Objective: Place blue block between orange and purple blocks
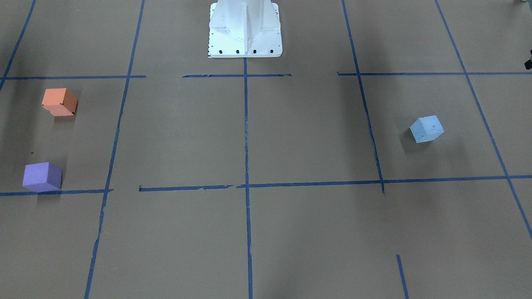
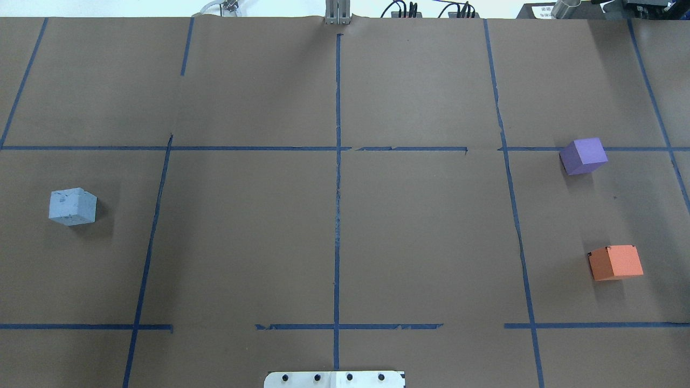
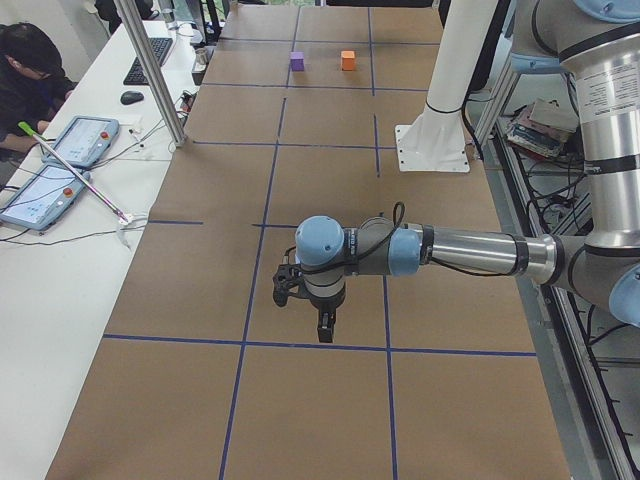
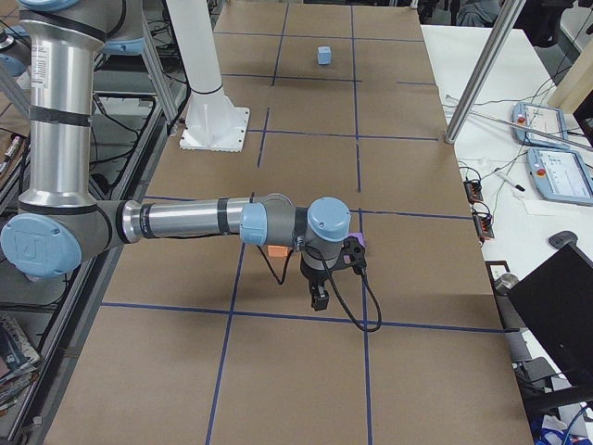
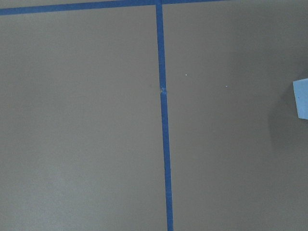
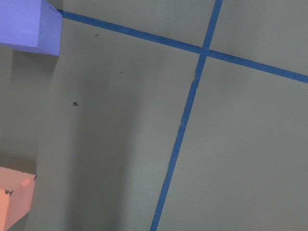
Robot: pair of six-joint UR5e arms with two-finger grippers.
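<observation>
The light blue block [image 2: 73,206] sits alone on the robot's left side of the table, also seen in the front view [image 1: 427,129] and at the right edge of the left wrist view [image 5: 301,98]. The purple block [image 2: 584,156] and the orange block [image 2: 615,262] sit on the right side with a gap between them; both edge into the right wrist view, purple [image 6: 29,24] and orange [image 6: 14,202]. The left gripper [image 3: 322,325] and the right gripper [image 4: 320,297] show only in the side views, hanging above the table. I cannot tell whether they are open or shut.
Blue tape lines [image 2: 338,178] divide the brown table into squares. The white robot pedestal [image 1: 245,29] stands at the robot's edge. An operators' bench with tablets [image 3: 60,165], a metal post [image 3: 150,70] and a seated person [image 3: 25,70] lie across the table.
</observation>
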